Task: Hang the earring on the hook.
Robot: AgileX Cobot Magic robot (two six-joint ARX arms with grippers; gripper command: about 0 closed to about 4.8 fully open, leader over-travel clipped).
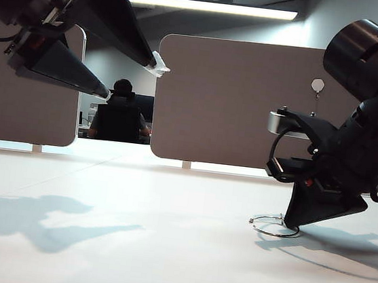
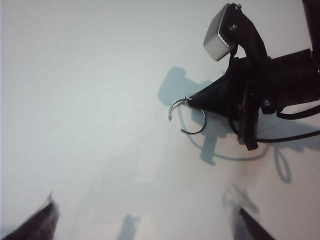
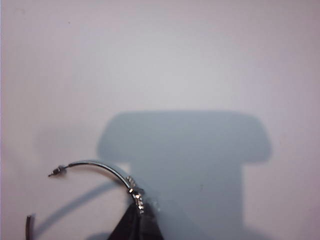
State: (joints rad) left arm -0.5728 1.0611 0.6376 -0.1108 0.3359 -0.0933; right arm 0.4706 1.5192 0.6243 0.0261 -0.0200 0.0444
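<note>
The earring (image 1: 272, 225), a thin silver wire hoop, lies low on the white table at the right. My right gripper (image 1: 293, 226) points down at it, and its black tips are shut on the hoop's wire near the clasp. In the right wrist view the hoop (image 3: 95, 164) curves away from the closed tips (image 3: 136, 197). The left wrist view shows the same grip from above: earring (image 2: 176, 103), right gripper (image 2: 191, 101). The hook (image 1: 317, 85), a small pale hexagonal plate with a prong below, sits on the back panel above the right arm. My left gripper (image 1: 133, 79) hangs high at the upper left, open and empty (image 2: 142, 222).
Two grey partition panels (image 1: 235, 99) stand along the table's far edge. Through the gap between them a person in a chair (image 1: 120, 113) is seen from behind. The white table (image 1: 129, 244) carries the arms' shadows.
</note>
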